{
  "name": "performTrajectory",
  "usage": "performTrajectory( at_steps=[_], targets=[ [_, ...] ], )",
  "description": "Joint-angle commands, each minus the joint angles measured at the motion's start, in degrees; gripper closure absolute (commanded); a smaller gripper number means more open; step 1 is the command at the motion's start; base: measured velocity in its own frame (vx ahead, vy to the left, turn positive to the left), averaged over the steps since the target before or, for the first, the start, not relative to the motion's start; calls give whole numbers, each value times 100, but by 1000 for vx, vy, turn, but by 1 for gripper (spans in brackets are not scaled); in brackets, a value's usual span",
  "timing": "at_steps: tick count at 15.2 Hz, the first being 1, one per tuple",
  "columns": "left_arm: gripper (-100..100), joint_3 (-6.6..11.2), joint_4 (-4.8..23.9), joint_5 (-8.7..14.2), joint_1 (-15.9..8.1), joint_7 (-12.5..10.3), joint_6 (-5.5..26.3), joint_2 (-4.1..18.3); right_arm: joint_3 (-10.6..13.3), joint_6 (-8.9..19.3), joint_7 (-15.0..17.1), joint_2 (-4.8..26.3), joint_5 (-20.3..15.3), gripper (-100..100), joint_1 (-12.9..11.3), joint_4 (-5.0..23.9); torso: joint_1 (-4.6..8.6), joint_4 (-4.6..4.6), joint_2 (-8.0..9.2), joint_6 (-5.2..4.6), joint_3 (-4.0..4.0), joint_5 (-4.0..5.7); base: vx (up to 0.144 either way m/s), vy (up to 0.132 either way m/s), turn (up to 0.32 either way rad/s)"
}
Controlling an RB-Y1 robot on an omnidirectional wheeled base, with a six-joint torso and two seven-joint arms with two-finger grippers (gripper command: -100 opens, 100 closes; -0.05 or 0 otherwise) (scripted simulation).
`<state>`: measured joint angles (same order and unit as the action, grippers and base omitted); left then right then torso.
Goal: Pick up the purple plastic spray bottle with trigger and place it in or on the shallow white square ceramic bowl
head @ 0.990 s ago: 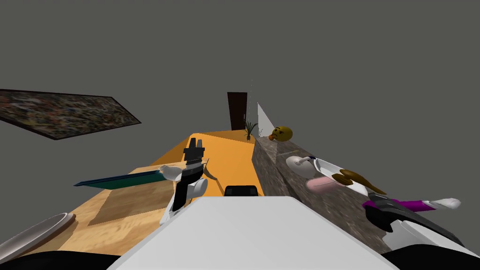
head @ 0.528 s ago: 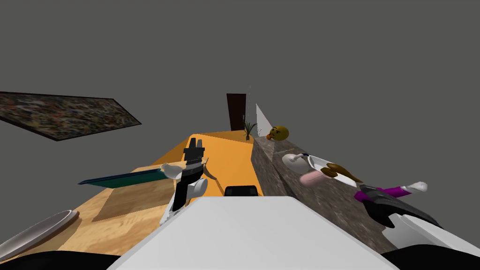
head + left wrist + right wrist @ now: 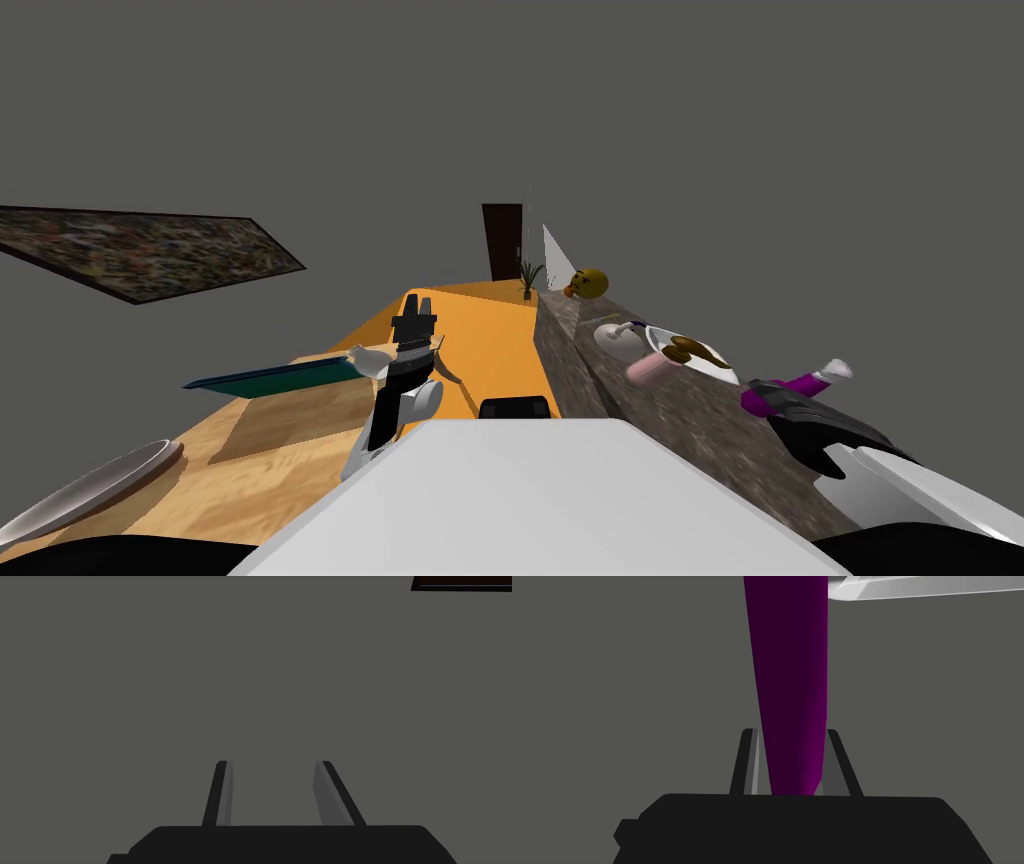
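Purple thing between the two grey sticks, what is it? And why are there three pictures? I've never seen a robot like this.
That's a purple spray bottle, pinched by the robot's right gripper, its two-fingered hand. One picture comes from a camera on the robot's head, looking down at a speckled counter. The other two come from cameras on the wrists. The left gripper is open and holds nothing. On the counter sits a white bowl with something brown in it.

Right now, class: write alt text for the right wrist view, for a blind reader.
A purple spray bottle is clamped between the jaws of the right gripper, rising from its dark body. A white edge shows beside the bottle's far end.
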<state>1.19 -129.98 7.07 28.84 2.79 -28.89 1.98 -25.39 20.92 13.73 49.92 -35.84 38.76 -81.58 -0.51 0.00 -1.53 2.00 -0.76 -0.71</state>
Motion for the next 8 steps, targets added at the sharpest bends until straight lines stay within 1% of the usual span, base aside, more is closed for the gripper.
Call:
performTrajectory(
  at_steps=[1,2,3,4,5,6,7,8],
  targets=[
    [0,0,0,0,0,0,0,0,5,-159,-56,90,31,100,-80,23,0,0,0,0,0,0,-28,-29,6],
    [0,0,0,0,0,0,0,0,-18,-370,-114,144,11,100,-154,90,-4,1,-10,14,-5,-4,-35,-33,18],
    [0,0,0,0,0,0,0,0,-18,-370,-114,144,11,100,-154,90,-7,1,-18,27,-9,-10,-35,-35,21],
    [0,0,0,0,0,0,0,0,-41,-573,-172,198,-8,100,-230,159,-11,1,-27,39,-13,-13,-40,-39,22],
    [0,0,0,0,0,0,0,0,-41,-585,-172,198,-8,100,-230,159,-13,2,-35,52,-17,-18,-40,-40,22],
    [0,0,0,0,0,0,0,0,-65,-796,-231,253,-28,100,-306,227,-17,2,-43,63,-21,-21,-43,-38,7],
    [0,0,0,0,0,0,0,0,-65,-801,-231,253,-28,100,-306,227,-21,3,-53,79,-25,-25,-41,-35,19],
    [0,0,0,0,0,0,0,0,-88,-974,-291,307,-47,100,-382,297,-26,3,-62,91,-30,-29,-45,-42,31]
  ],
)
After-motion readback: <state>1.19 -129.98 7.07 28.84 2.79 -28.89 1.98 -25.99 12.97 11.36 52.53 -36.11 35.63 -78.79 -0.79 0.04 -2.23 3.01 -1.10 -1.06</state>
